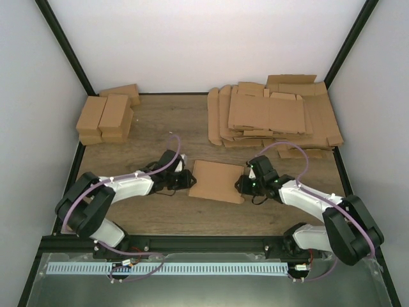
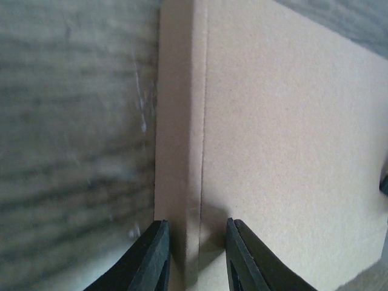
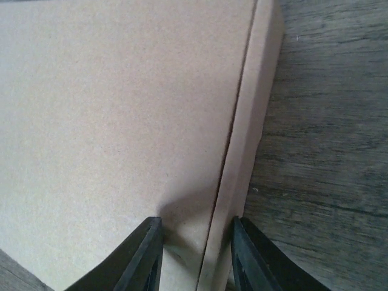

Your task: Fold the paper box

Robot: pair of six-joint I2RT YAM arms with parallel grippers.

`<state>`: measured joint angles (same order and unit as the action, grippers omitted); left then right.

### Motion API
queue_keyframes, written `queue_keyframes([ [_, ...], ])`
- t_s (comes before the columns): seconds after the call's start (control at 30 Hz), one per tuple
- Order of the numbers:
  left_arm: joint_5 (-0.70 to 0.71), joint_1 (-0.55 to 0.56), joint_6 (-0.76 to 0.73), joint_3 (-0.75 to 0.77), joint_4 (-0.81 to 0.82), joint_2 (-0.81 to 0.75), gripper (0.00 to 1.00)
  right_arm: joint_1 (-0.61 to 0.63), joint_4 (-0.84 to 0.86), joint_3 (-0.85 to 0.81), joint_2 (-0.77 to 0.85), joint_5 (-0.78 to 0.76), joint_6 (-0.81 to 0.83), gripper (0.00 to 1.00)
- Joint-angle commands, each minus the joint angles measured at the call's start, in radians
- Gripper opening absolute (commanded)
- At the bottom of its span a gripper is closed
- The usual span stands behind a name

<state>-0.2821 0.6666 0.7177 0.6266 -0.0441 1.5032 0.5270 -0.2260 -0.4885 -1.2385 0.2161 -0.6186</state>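
Note:
The paper box (image 1: 217, 181) is a flat brown cardboard shape lying mid-table between the two arms. My left gripper (image 1: 190, 180) is at its left edge. In the left wrist view its jaws (image 2: 197, 254) stand a little apart and straddle the narrow side strip (image 2: 179, 151). One fingertip (image 2: 156, 251) is at the strip's outer edge and the other is over the broad panel (image 2: 285, 139). My right gripper (image 1: 243, 185) mirrors this at the right edge. Its jaws (image 3: 197, 254) are slightly apart across the side strip (image 3: 251, 115) beside the big panel (image 3: 121, 121).
A heap of flat cardboard blanks (image 1: 275, 115) fills the back right. Several finished brown boxes (image 1: 107, 116) are stacked at the back left. Bare wooden table (image 1: 160, 217) lies in front of the box, bounded by a black frame (image 1: 211, 242) at the near edge.

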Motion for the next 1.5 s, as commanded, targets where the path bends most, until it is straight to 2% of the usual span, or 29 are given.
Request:
queue_keyframes([
  [0.0,-0.009,-0.042,-0.063,0.054,0.037,0.072,0.28,0.010,0.041,-0.022,-0.033,0.009,-0.001,0.33],
  [0.1,0.011,-0.053,-0.080,0.077,0.027,0.080,0.31,0.010,0.007,-0.056,-0.039,-0.032,0.015,0.38],
  [0.2,0.027,-0.053,-0.095,0.062,0.002,0.034,0.44,0.010,-0.038,-0.073,-0.003,-0.055,0.019,0.44],
  [0.27,0.045,-0.053,-0.103,0.033,-0.018,-0.018,0.52,0.010,-0.066,-0.083,0.032,-0.080,0.023,0.53],
  [0.37,0.047,-0.053,-0.103,-0.013,-0.048,-0.101,0.56,0.010,-0.105,-0.110,0.067,-0.119,0.039,0.56],
  [0.47,-0.016,-0.054,-0.090,-0.054,-0.047,-0.148,0.57,0.010,-0.125,-0.139,0.059,-0.130,0.052,0.57],
  [0.6,-0.069,-0.053,-0.082,-0.073,-0.035,-0.148,0.50,0.010,-0.129,-0.147,0.028,-0.092,0.050,0.56],
  [0.73,-0.057,-0.053,-0.103,-0.070,-0.039,-0.132,0.46,0.010,-0.114,-0.144,0.034,-0.134,0.077,0.56],
  [0.93,-0.006,-0.052,-0.121,-0.058,-0.072,-0.173,0.47,0.010,-0.085,-0.232,-0.024,-0.101,0.236,0.55],
  [1.1,0.007,-0.053,-0.105,-0.081,-0.085,-0.249,0.47,0.008,-0.065,-0.345,-0.147,0.020,0.407,0.54],
  [1.17,0.003,-0.052,-0.099,-0.105,-0.077,-0.290,0.51,-0.002,-0.076,-0.401,-0.211,0.043,0.455,0.55],
  [1.47,-0.021,-0.051,-0.058,-0.202,-0.074,-0.443,0.54,-0.018,-0.105,-0.597,-0.486,0.096,0.536,0.54],
])
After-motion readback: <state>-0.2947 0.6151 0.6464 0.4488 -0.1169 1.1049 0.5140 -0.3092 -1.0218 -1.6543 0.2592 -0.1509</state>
